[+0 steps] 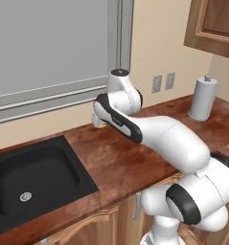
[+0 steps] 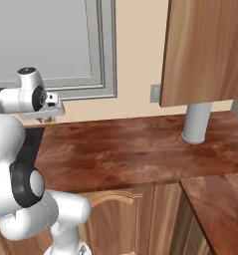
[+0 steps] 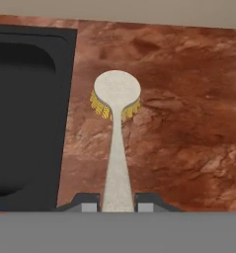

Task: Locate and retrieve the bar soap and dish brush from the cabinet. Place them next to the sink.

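The gripper (image 3: 117, 206) is clamped on the handle of the dish brush (image 3: 116, 123), its two dark tips pressed to either side of the pale stem in the hand view. The brush points away from the hand, bristles facing down, its round head over the brown counter (image 3: 188, 123) just right of the sink (image 3: 25, 108). In the left base view the arm reaches over the counter toward the far wall, and a scrap of yellow bristle (image 1: 101, 126) peeps out under the wrist, beside the sink's far right corner.

The step in hand looks to be the set-down. The head seems to be well above the counter — how high it hangs is hard to judge from these angles. The robot would do well to lower it straight, keeping the head right of the black rim so it cannot tip into the basin, then part the jaws only once the bristles rest on the wood.

The paper towel roll (image 1: 202, 99) stands well apart on the right — no obstacle.
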Controlling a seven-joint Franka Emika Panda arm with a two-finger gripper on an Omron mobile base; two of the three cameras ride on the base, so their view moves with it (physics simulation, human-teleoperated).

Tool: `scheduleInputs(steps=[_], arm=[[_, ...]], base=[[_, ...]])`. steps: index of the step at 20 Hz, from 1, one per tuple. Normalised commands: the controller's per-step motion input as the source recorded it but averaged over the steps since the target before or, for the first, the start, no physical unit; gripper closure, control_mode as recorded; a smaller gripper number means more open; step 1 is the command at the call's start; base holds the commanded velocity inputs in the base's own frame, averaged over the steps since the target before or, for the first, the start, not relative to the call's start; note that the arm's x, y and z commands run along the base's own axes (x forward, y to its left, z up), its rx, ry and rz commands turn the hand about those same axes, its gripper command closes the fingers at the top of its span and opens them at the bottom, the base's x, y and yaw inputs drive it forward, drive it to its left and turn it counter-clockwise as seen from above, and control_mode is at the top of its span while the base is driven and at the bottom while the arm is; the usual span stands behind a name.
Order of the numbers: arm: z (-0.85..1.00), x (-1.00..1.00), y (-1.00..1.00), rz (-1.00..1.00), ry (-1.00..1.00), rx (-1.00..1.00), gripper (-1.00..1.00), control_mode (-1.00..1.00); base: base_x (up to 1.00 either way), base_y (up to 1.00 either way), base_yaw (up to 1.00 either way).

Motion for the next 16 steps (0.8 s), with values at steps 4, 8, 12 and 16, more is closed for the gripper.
scheduleInputs(steps=[4,8,12,16], arm=[[-0.54,0.04,0.18,-0.01,-0.21,-0.02,1.00,-1.00],[-0.40,0.02,0.16,-0.02,-0.22,-0.01,1.00,-1.00],[-0.39,0.12,0.00,-0.06,-0.16,0.06,1.00,-1.00],[-0.19,0.16,0.13,-0.06,0.06,0.03,1.00,-1.00]], base=[[0.00,0.00,0.00],[0.00,0.00,0.00],[0.00,0.00,0.00],[0.00,0.00,0.00]])
